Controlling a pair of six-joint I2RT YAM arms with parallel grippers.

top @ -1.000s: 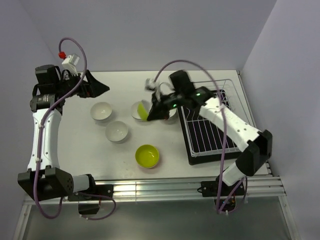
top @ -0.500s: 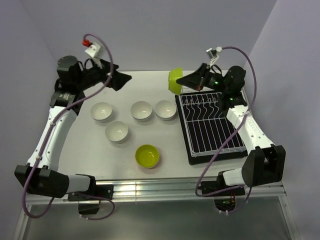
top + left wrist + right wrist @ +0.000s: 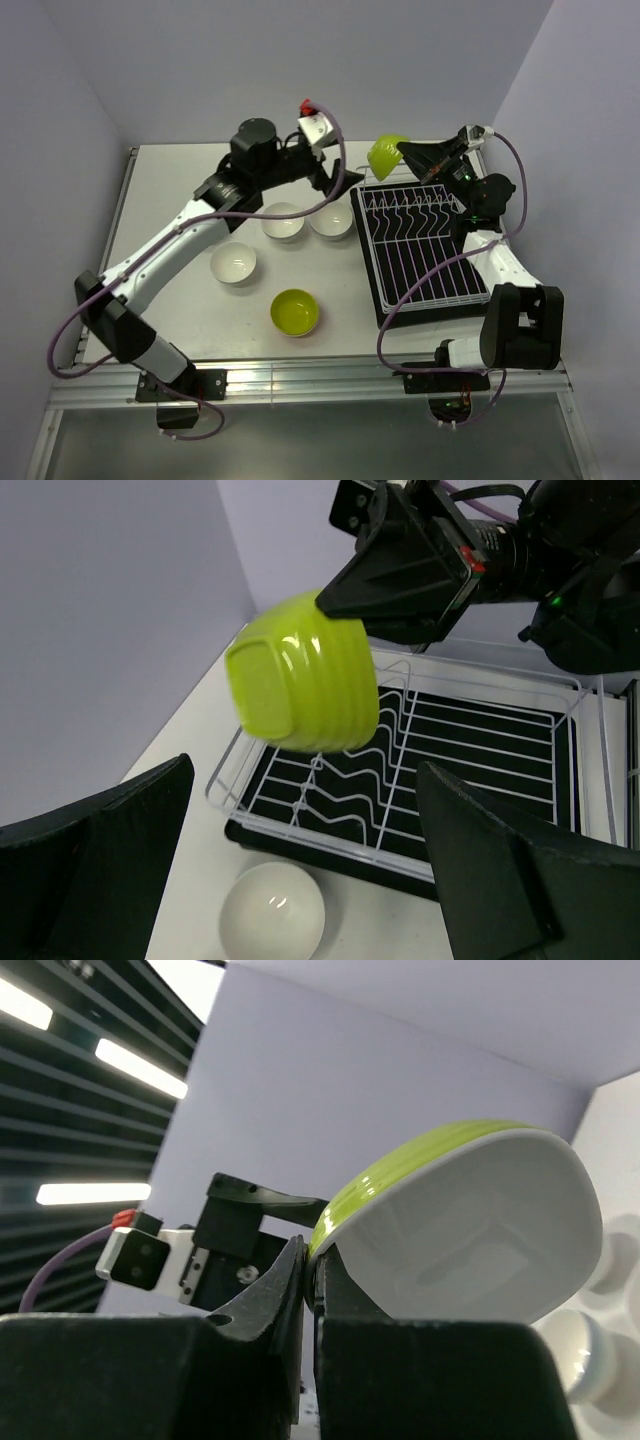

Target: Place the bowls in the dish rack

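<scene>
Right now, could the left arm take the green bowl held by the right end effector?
Probably yes: the open left end effector faces the green bowl with nothing between; the right end effector pinches only its rim.

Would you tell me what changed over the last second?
The right gripper, shut on a lime green bowl, carried it from the white bowls up to the dish rack, near its far edge. The open left gripper swung in from the left toward it. The other green bowl, white bowls and rack stayed put.
</scene>
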